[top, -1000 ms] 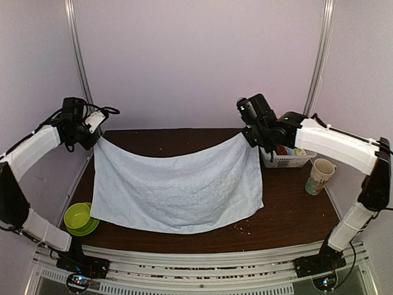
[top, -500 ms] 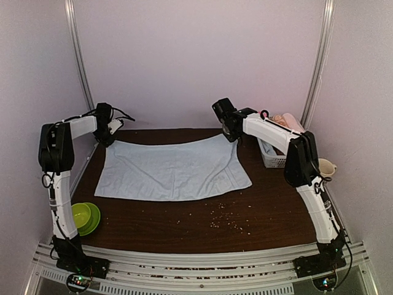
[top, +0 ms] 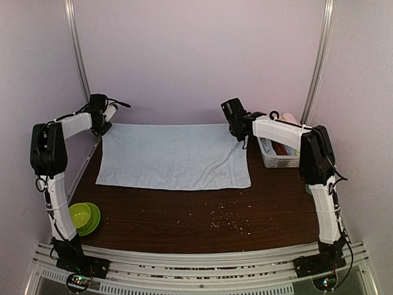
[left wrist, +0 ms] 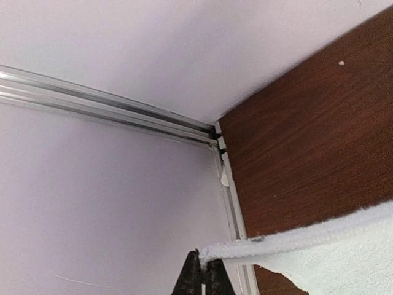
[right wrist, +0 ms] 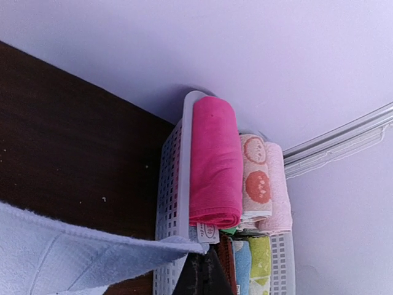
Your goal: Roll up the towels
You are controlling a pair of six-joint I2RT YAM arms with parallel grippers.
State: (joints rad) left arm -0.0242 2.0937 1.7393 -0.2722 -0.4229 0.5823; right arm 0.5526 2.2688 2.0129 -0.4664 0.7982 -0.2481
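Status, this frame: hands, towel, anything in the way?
Left hand, right hand shut on far corners of light blue towel. Spread on table, unrolled. Basket to its right, not blocking.

You've brought the pale blue towel (top: 175, 157) down. A second ago it hung sagging between your raised grippers; now it lies flat on the table (top: 184, 221). Your left gripper (top: 101, 129) and right gripper (top: 241, 134) have reached back and low, pulling its far edge straight.

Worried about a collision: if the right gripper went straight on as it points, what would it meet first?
Most likely the white basket, just beyond the right gripper pinching the light blue towel; depth is unclear.
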